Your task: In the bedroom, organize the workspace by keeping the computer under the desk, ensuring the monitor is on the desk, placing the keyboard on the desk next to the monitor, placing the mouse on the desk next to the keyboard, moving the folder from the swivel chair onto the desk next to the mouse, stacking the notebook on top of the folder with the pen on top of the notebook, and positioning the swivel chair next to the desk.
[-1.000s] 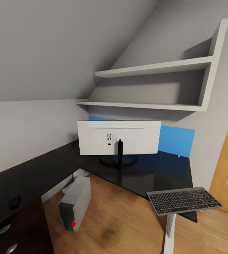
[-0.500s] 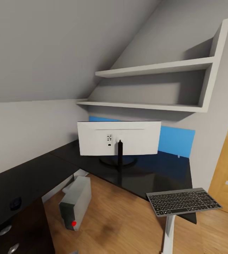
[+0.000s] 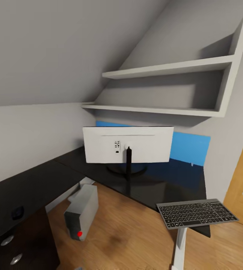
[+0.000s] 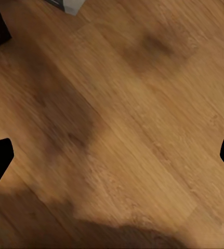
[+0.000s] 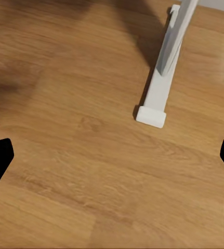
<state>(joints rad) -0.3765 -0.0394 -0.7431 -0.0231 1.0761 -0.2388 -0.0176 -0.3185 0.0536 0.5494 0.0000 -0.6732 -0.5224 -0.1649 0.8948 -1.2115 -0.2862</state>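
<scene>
The desk (image 3: 155, 187), a black L-shaped top, fills the middle of the head view. The monitor (image 3: 128, 149) stands on its far part, white back toward the camera, so that step looks done. The computer (image 3: 82, 215) sits on the wood floor (image 3: 132, 240) to the left, in the open corner of the L just beside the desk edge rather than clearly beneath it; I judge it may want nudging further under. The keyboard (image 3: 196, 213) lies on the near right end of the desk, its near edge apparently jutting past the top, well apart from the monitor, so it seems due to go closer. A small dark thing on the near left part of the desk is too small to tell. Folder, notebook, pen and chair steps all look left to do.

The left gripper (image 4: 112, 155) hangs over bare floor, fingers spread wide, holding nothing. The right gripper (image 5: 112, 155) is likewise spread and holding nothing, above floor near the white desk leg (image 5: 166, 62).
</scene>
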